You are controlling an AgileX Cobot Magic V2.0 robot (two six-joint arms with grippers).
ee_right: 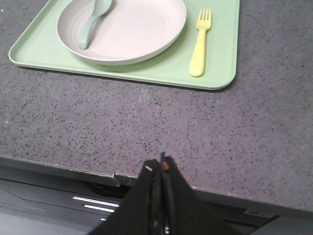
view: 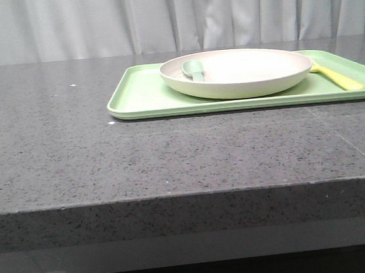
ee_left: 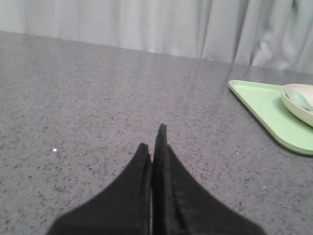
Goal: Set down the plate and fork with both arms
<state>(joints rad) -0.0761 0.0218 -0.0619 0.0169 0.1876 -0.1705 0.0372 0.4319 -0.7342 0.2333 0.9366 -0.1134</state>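
Fork-wise, the slim yellow plastic fork [ee_right: 199, 45] lies handle-first ahead of the closed, empty right gripper [ee_right: 159, 166], beside the round cream plate [ee_right: 128, 27].

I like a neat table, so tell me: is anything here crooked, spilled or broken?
Nothing is spilled or broken. The plate sits flat on the green tray, with the yellow fork straight beside it. The one slightly odd thing is the spoon, lying slanted inside the plate with its handle inside the rim.

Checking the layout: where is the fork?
In the front view the fork lies flat on the green tray, right of the plate.
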